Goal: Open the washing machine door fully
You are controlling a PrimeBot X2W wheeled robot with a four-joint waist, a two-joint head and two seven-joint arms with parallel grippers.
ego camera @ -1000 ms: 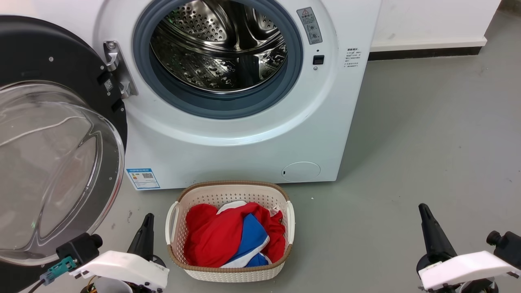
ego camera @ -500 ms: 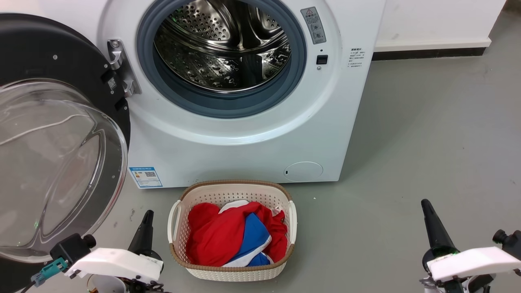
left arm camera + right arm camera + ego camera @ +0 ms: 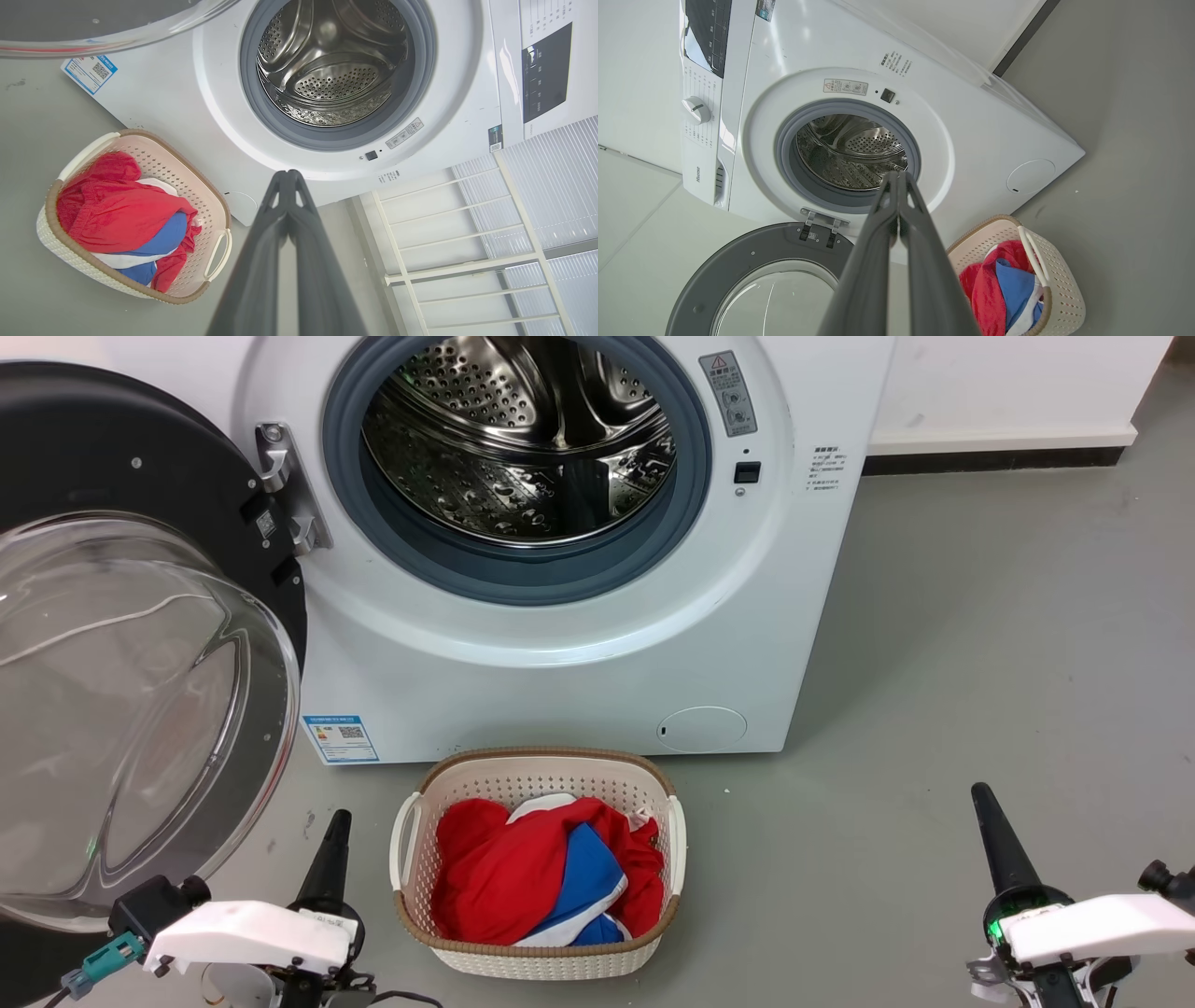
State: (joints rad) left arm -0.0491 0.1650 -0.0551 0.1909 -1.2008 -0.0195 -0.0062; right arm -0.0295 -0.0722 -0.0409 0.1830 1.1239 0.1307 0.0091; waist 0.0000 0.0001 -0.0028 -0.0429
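Hovering left gripper (image 3: 336, 821): hung low at the near left above the floor (image 3: 980, 635), its two dark fingers pressed together tip to tip, holding nothing and touching nothing; its tip was just beside the basket's left handle.
Right gripper (image 3: 983, 795): hung low at the near right, well apart from the basket and the machine; its jaws were likewise pressed together and empty.
Laundry basket (image 3: 537, 754): pale and perforated with a brown rim, it stood on the floor just before the machine's front, between the two grippers and the drum opening.
Clothes (image 3: 523, 887): red, blue and white garments lay heaped inside the basket.
Washing machine door (image 3: 140, 691): was swung wide to the robot's left on its steel hinge (image 3: 285, 490), the clear glass bowl bulging toward the camera with the black ring behind it; its lower rim was near the left wrist, and neither gripper touched it.
Blue label (image 3: 341, 738): sat at the lower left corner of the machine's front, beside the door's rim.
Washing machine (image 3: 560, 663): white, farthest back, its mouth stood uncovered, with the grey gasket (image 3: 523, 574) ringing the perforated steel drum (image 3: 518, 439).
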